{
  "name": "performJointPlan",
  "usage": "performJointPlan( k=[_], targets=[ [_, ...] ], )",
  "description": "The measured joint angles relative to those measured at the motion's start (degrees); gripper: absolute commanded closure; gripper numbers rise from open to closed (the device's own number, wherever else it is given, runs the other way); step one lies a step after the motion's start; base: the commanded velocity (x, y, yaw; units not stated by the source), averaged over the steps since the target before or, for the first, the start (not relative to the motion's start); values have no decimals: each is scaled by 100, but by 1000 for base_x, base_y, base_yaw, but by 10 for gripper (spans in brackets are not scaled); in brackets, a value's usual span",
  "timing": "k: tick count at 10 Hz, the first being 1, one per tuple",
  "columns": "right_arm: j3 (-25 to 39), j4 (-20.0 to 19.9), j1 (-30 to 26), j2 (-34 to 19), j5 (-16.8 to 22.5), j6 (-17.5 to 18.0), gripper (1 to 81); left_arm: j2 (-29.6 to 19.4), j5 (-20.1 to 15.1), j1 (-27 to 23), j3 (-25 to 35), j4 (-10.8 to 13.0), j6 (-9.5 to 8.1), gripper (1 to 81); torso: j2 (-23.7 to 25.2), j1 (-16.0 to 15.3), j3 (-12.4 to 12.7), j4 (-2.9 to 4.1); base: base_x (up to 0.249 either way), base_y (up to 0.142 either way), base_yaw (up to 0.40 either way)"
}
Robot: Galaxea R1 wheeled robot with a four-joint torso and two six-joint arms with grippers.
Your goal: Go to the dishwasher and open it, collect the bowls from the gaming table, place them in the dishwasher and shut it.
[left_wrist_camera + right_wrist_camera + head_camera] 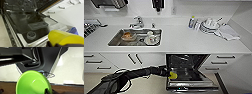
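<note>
Lower centre of the head view, the dishwasher (189,68) gapes, door down, dark wire racks inside. The left jaws (172,75) pinch a glossy yellow bowl (65,38) over the door; the right jaws (48,92) pinch a smooth green bowl (33,83). The steel sink (115,40) holds dishes.

My head camera sees the white counter (184,40) bright and evenly lit, its far edge bowed by the wide lens. The dishwasher (187,67) cavity stays dark, with faint glints on the racks. Everything looks soft and blocky. At my wrists, the yellow bowl (65,38) and green bowl (33,83) carry pale glare and blurred edges.
</note>
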State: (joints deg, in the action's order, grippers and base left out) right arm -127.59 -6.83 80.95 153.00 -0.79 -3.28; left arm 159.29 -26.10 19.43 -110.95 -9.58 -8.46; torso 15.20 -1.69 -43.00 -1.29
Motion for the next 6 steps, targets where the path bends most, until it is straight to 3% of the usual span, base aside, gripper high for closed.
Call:
performJointPlan(
  k=[6],
  targets=[
    [18,0,-16,57,-30,0,811,589,-408,-706,-484,24,-184,811,-7,-5,-78,0,0,0,0]
  ],
)
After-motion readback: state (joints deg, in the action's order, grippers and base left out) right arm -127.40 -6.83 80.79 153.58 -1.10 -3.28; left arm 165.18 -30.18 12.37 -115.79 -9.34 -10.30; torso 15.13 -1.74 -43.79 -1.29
